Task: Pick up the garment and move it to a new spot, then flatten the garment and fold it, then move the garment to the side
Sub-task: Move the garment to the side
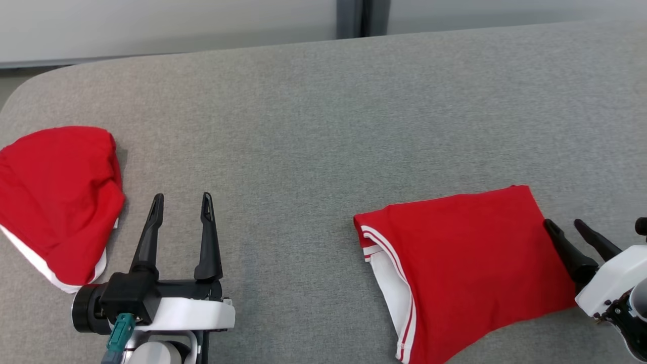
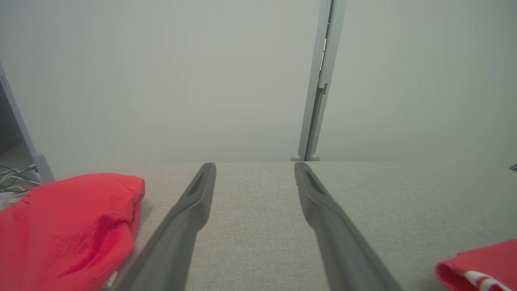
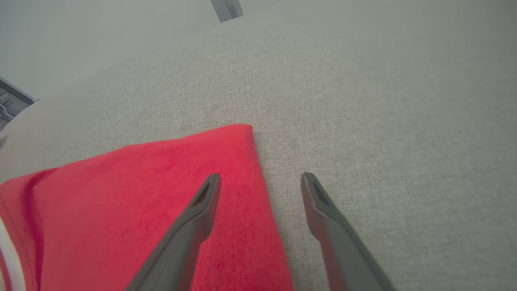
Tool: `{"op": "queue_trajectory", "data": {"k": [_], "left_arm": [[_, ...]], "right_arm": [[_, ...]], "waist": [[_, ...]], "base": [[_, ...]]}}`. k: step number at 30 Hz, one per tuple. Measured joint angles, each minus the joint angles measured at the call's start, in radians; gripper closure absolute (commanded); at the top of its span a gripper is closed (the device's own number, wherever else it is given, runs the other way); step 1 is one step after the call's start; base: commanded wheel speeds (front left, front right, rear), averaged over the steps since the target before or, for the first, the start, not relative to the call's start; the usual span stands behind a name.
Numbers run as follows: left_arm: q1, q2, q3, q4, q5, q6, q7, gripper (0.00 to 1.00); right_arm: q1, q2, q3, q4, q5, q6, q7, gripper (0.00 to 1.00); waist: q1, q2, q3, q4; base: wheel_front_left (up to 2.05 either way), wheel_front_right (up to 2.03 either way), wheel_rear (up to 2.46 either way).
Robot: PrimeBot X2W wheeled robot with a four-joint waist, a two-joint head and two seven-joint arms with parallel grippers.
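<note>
Garment lies folded, its right edge beneath the wide-open, empty right hand.

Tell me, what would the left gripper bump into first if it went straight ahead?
Likely nothing: the left gripper points along the grey table, the bundled red garment off to its left.

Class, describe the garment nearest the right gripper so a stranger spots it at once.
Start at the grey table. At its near right, by the right gripper, lies a flat red garment. Its striped white trim sets it apart from the rounded red bundle.
</note>
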Motion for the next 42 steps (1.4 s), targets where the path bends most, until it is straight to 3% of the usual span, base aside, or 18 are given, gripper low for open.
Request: {"op": "queue_trajectory", "data": {"k": [7,17,18,19,20,21,30,37,42], "left_arm": [[-0.010,0.000,-0.009,0.007,0.006,-0.002,0.000,0.00],[-0.030,0.000,-0.028,0.001,0.012,0.005,0.000,0.00],[-0.030,0.000,-0.029,0.001,0.012,0.005,0.000,0.00],[-0.031,0.000,-0.030,0.001,0.012,0.005,0.000,0.00],[-0.033,0.000,-0.031,0.001,0.013,0.008,0.000,0.00],[-0.036,0.000,-0.034,0.001,0.013,0.008,0.000,0.00],[-0.049,0.000,-0.036,0.011,0.014,0.007,0.000,0.00],[-0.070,0.000,-0.045,0.011,0.021,0.004,0.000,0.00],[-0.093,0.000,-0.064,0.017,0.029,-0.001,0.000,0.00]], "right_arm": [[-0.045,-0.091,0.156,-0.012,0.189,0.000,0.087,0.00],[-0.114,-0.168,0.309,-0.014,0.330,0.000,0.084,0.00],[-0.119,-0.171,0.322,-0.019,0.340,0.000,0.077,0.22],[-0.126,-0.174,0.337,-0.023,0.348,0.000,0.073,0.60],[-0.134,-0.176,0.349,-0.024,0.353,0.000,0.067,0.84],[-0.140,-0.180,0.361,-0.027,0.357,0.000,0.062,1.00],[-0.207,-0.232,0.450,-0.002,0.367,0.000,-0.021,1.00],[-0.293,-0.320,0.472,0.055,0.361,0.000,-0.078,1.00],[-0.353,-0.417,0.499,0.148,0.303,0.000,-0.092,1.00]], "waist": [[0.0000,0.0000,0.026,0.036],[0.0000,0.0000,0.060,0.060],[0.0000,0.0000,0.063,0.061],[0.0000,0.0000,0.066,0.061],[0.0000,0.0000,0.069,0.061],[0.0000,0.0000,0.072,0.061],[0.0000,0.0000,0.081,0.039],[0.0000,0.0000,0.104,0.005],[0.0000,0.0000,0.137,-0.011]], "base": [[0.00,0.00,0.00],[0.00,0.00,0.00],[0.00,0.00,0.00],[0.00,0.00,0.00],[0.00,0.00,0.00],[0.00,0.00,0.00],[0.00,0.00,0.00],[0.00,0.00,0.00],[0.00,0.00,0.00]]}}
